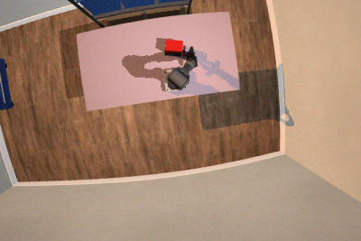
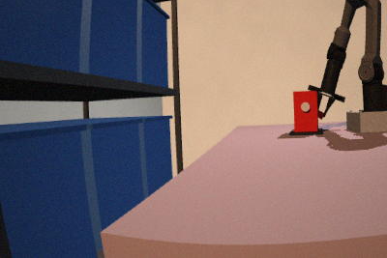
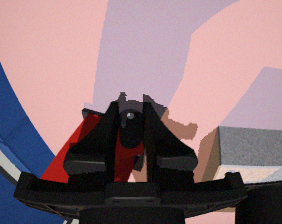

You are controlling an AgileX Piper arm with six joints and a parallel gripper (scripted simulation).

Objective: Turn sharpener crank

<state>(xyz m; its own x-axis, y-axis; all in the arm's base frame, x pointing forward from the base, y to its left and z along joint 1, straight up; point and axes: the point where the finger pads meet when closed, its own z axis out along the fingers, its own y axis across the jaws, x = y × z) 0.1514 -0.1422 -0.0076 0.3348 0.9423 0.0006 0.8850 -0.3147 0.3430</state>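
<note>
My gripper [image 3: 130, 110] is black. The sharpener [image 2: 306, 111] is red with a pale round spot on one face and a black foot. The table [image 2: 252, 190] is plain pink. The bins [image 2: 58, 21] are blue, and the floor [image 1: 135, 142] is brown wood grain.
</note>
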